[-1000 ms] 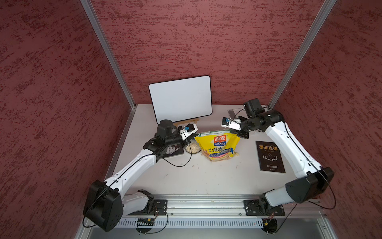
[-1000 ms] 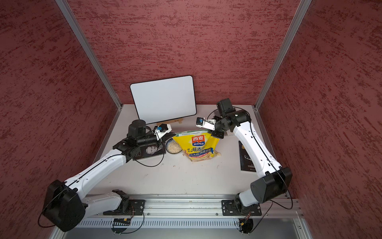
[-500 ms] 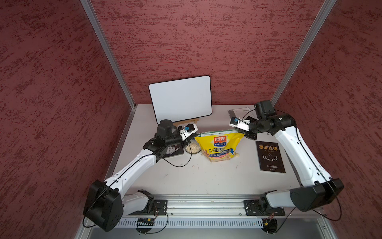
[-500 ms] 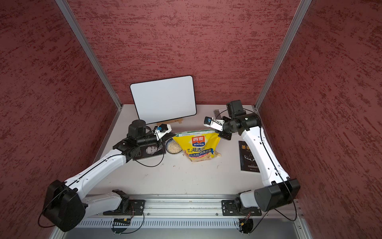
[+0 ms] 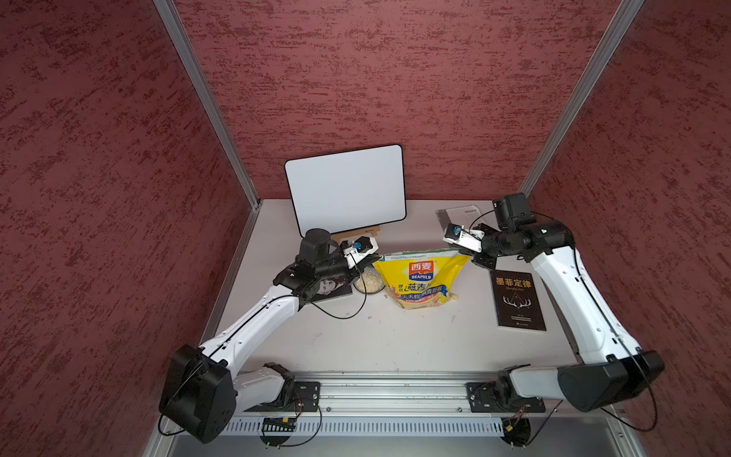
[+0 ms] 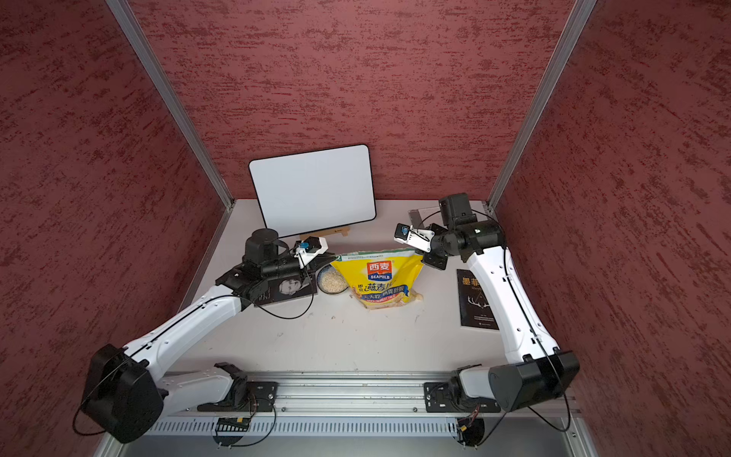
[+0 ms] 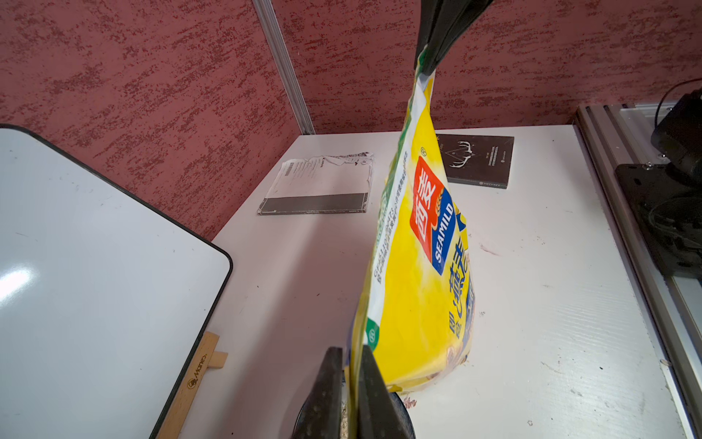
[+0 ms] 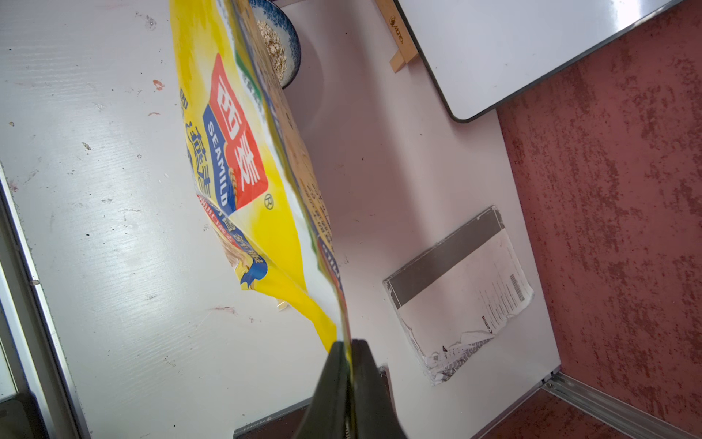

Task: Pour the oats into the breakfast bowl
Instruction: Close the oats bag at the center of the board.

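Right, I've got a scuffed white desk point(image 5: 395, 340) inside textured red walls point(image 5: 395, 79). Centre frame, the glossy yellow pouch point(image 5: 421, 283) reads "SEAMILD". My left gripper point(image 7: 349, 384) stands slightly parted around one top corner; my right gripper point(image 8: 350, 365) pinches the opposite corner tight. Pale oats point(image 6: 329, 281) fill the round blue-rimmed bowl point(image 6: 325, 269), just left of the pouch.

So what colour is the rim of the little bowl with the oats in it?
Blue, with a speckled look. The bowl rim shows best in the right wrist view.
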{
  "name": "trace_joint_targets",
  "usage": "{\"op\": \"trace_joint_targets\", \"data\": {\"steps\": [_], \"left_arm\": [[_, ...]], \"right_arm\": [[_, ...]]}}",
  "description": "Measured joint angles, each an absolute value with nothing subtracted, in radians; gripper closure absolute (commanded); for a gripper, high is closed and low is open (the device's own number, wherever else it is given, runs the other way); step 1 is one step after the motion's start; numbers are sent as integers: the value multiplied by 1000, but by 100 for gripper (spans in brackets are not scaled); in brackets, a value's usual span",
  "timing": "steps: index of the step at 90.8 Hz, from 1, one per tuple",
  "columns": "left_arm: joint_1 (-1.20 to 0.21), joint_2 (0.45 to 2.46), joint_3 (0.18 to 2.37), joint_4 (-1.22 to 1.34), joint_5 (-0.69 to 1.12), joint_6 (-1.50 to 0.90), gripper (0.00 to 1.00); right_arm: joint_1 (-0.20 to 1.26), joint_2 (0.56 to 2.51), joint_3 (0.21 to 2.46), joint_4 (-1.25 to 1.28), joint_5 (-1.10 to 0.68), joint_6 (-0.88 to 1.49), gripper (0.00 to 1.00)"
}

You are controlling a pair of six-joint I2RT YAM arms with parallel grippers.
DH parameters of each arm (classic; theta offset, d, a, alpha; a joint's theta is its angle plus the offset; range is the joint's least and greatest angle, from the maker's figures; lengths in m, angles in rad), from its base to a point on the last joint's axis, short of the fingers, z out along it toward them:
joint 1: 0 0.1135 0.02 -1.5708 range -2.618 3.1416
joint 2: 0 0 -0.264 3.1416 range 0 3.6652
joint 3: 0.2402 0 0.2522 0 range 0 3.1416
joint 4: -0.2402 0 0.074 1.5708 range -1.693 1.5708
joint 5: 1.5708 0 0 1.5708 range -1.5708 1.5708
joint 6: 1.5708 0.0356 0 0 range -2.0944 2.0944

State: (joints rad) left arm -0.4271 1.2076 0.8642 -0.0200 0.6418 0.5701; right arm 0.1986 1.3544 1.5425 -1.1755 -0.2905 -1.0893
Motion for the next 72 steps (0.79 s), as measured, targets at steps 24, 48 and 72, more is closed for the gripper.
{"op": "trace_joint_targets", "data": {"steps": [24, 48, 72], "left_arm": [[-421, 1251, 894, 25, 694, 565, 52], [-431, 1325, 937, 21, 710, 572, 92], [-432, 1325, 941, 19, 706, 573, 74]], "right_arm": [[186, 1333, 1538, -1176, -294, -1089, 94], [185, 1317, 1528, -1159, -296, -1086, 100], [183, 1298, 1525, -1135, -317, -1068, 34]]}}
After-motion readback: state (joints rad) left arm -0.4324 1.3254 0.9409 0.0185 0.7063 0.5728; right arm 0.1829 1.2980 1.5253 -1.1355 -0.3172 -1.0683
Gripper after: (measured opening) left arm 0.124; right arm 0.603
